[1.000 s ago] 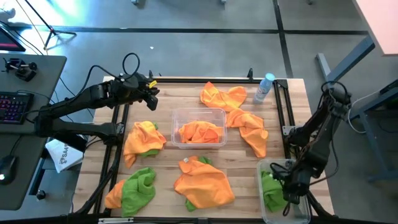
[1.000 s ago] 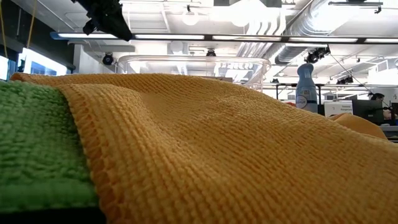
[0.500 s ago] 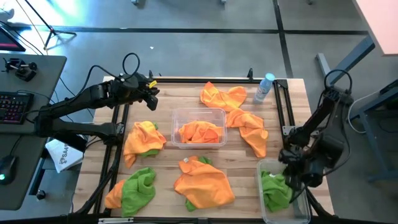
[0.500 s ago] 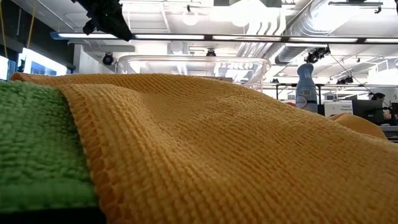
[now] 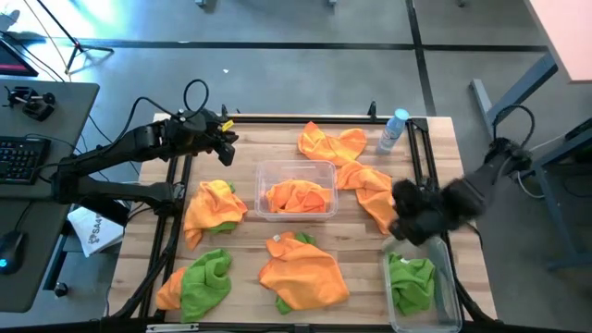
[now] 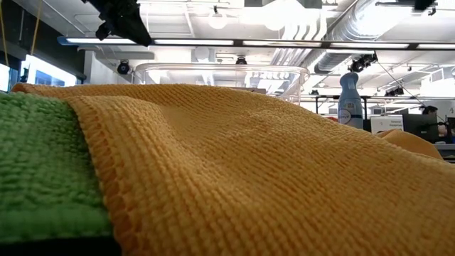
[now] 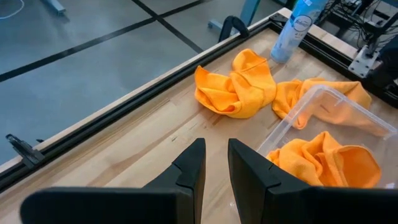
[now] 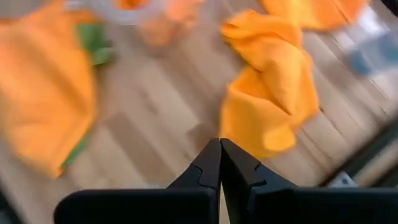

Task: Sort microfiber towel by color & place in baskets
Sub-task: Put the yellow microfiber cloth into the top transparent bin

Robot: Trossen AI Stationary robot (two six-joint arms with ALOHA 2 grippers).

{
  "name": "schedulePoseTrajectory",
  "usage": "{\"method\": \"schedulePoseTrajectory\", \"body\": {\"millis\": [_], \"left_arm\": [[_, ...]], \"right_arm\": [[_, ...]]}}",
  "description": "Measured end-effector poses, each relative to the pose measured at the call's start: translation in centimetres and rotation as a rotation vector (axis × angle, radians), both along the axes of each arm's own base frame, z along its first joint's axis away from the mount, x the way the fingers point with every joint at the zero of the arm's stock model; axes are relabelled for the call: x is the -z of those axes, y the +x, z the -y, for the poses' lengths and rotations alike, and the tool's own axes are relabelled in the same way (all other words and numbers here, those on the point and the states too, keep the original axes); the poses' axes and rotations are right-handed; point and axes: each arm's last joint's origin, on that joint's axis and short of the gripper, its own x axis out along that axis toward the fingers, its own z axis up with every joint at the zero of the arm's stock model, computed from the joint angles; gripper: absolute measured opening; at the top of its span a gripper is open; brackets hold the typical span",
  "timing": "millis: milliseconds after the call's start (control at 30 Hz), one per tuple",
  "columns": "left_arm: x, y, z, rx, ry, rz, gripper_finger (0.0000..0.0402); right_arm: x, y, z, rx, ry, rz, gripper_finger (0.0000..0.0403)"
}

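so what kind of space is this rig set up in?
Looks like an open-plan robotics lab or workshop: exposed ceiling ducts, a polished concrete floor, and a desk with a backlit keyboard beside the wooden table.

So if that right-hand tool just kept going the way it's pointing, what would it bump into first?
Most likely the orange cloth lying on the wooden table right ahead of it. The right tool is shut and empty; how far off the cloth lies is hard to judge.

Overhead camera straight down on the wooden slatted table (image 5: pixel 250 148), low camera pressed against an orange waffle-weave cloth (image 6: pixel 270 178) (both wrist cameras share the tabletop)
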Motion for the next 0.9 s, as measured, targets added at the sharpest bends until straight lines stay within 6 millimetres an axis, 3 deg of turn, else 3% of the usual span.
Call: {"method": "schedulePoseTrajectory", "body": {"millis": [167, 433, 667, 900], "left_arm": [[0.0, 0.0, 0.0, 0.002, -0.002, 0.001, 0.0055], [0.0, 0.0, 0.0, 0.002, -0.002, 0.001, 0.0055], [0.0, 0.0, 0.0, 0.002, -0.002, 0.001, 0.0055], [0.0, 0.0, 0.0, 0.002, -0.004, -0.005, 0.0055]], "right_arm": [[3.0, 1.4, 3.5, 0.209, 0.032, -0.151, 0.0001], [8.1, 1.1, 7.5, 0.338, 0.005, -0.261, 0.0014], [11.9, 1.9, 9.7, 0.38, 0.073, -0.233, 0.0079], [14.2, 1.4, 10.9, 0.419, 0.088, -0.263, 0.0133]]}}
